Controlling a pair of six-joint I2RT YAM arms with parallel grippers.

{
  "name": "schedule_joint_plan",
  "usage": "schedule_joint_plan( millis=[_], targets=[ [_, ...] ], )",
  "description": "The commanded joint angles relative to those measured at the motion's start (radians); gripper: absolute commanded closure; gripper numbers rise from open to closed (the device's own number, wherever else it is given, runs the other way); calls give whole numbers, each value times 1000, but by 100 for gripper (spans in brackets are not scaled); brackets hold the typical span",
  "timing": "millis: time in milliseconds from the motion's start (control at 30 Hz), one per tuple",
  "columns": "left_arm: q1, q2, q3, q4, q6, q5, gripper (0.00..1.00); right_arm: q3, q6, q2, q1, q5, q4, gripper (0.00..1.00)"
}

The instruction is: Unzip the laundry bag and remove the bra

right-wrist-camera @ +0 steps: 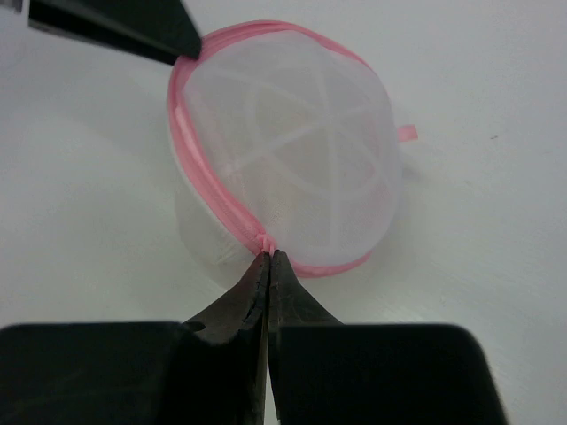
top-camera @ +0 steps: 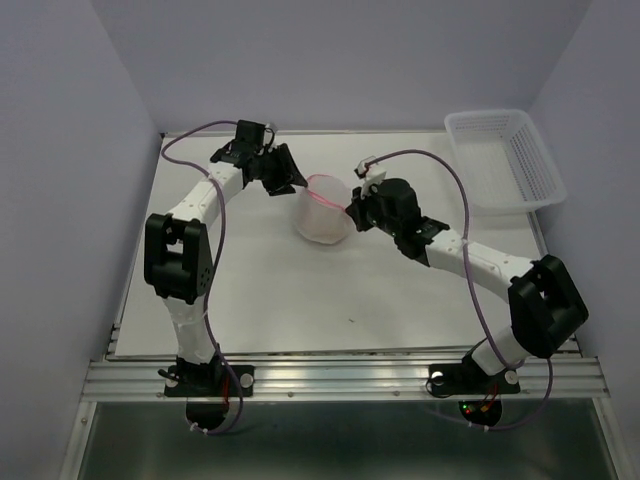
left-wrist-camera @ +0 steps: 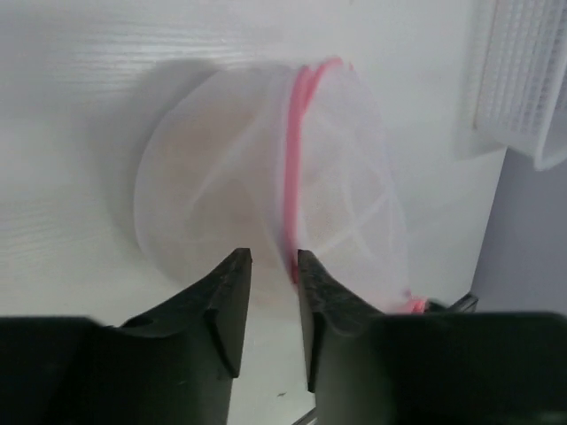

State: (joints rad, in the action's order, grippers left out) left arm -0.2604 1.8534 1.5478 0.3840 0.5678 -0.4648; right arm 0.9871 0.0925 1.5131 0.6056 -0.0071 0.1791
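Note:
The laundry bag (top-camera: 322,208) is a round white mesh pouch with a pink zipper rim, resting mid-table between both grippers. My right gripper (top-camera: 352,212) is shut on the small pink zipper pull (right-wrist-camera: 266,241) at the bag's near rim (right-wrist-camera: 213,190). My left gripper (top-camera: 292,180) is at the bag's far left side; its fingers (left-wrist-camera: 232,274) stand narrowly apart, and the pink rim (left-wrist-camera: 295,133) runs against the right fingertip. Its finger also shows in the right wrist view (right-wrist-camera: 133,27), touching the rim. The bra shows only as a faint beige tint (left-wrist-camera: 190,190) through the mesh.
A white plastic lattice basket (top-camera: 505,158) stands at the back right of the table and shows in the left wrist view (left-wrist-camera: 523,80). Grey walls enclose the table on three sides.

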Motion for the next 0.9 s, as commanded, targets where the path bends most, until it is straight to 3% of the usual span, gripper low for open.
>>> schedule_joint_plan(
  millis=[0,33,100,167,500,700,867],
  targets=[
    [24,33,139,55,-48,32,39,54,-14,21,81,-22,-53,99],
    [23,29,149,59,-48,40,18,61,-11,35,94,-22,-53,99],
    [23,12,143,61,-48,54,7,82,-14,82,118,-4,-53,99],
    [23,-20,108,69,-49,72,4,108,-16,122,131,2,-62,99],
    [-11,-195,-164,9,-3,72,5,165,-36,160,151,-7,-70,99],
    [-97,-197,-173,-11,-2,64,6,170,-42,159,151,-13,-72,99],
    [-131,-136,-140,-16,7,32,16,163,-46,150,151,-24,-69,99]
  ],
)
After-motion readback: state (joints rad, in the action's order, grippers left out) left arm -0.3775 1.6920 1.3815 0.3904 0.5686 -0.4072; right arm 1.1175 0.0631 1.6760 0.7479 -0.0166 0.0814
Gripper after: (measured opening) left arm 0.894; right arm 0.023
